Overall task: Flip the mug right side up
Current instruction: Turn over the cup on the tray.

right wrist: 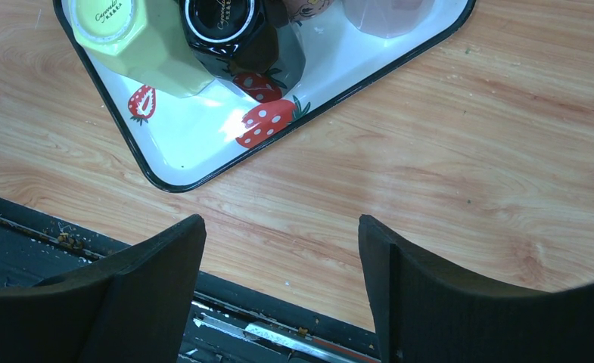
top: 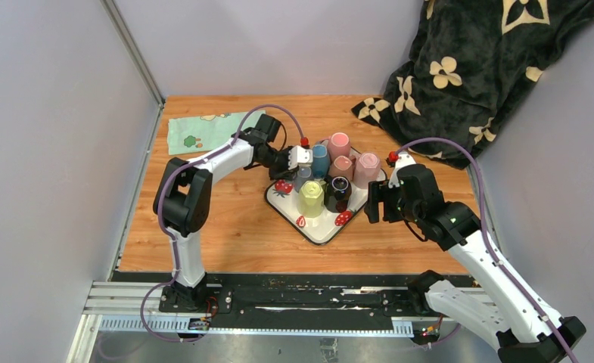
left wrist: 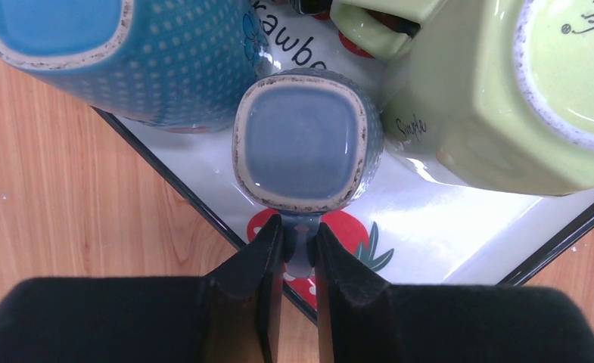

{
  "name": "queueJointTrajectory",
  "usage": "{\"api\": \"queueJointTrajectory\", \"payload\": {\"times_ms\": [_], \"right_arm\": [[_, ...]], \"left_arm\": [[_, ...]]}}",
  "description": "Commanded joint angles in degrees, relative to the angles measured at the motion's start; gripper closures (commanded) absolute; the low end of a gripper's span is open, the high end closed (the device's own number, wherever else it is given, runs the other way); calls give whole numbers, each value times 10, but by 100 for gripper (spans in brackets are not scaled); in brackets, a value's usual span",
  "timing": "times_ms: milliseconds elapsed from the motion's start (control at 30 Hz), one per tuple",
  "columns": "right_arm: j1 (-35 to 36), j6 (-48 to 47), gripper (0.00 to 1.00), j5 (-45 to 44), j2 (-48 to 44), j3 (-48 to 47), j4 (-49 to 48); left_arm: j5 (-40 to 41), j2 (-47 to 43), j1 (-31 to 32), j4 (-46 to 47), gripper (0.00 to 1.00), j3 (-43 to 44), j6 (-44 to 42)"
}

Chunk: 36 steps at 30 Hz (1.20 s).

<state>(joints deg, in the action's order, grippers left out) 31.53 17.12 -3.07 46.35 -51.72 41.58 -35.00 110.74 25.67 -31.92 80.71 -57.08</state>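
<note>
A small grey-blue mug stands upside down on the strawberry-print tray, its square base facing up. Its handle points toward my left gripper, whose two fingers are pressed against the handle from both sides. In the top view that gripper is at the tray's left corner, over the mug. My right gripper is open with nothing between its fingers, above bare wood near the tray's right corner.
Crowding the tray are an upside-down blue mug, a yellow-green mug, a black mug and pink mugs. A green cloth lies at the back left, a black flowered blanket at the back right.
</note>
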Motion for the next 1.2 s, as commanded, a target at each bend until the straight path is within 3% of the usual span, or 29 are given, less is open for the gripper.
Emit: {"api": "queueJointTrajectory", "payload": {"times_ms": [0, 33, 267, 767, 1167], "right_arm": [[5, 6, 22, -8, -9, 7, 9], [5, 6, 22, -9, -10, 8, 9], [5, 3, 22, -14, -16, 18, 3], [5, -8, 22, -19, -23, 28, -13], [5, 2, 21, -32, -29, 44, -58]], "left_arm": [[-11, -6, 7, -24, 96, 9, -6], [-8, -8, 7, -26, 100, 9, -5], [19, -44, 7, -9, 100, -12, 35], [79, -153, 7, 194, 100, -105, 199], [105, -279, 6, 301, 100, -164, 325]]}}
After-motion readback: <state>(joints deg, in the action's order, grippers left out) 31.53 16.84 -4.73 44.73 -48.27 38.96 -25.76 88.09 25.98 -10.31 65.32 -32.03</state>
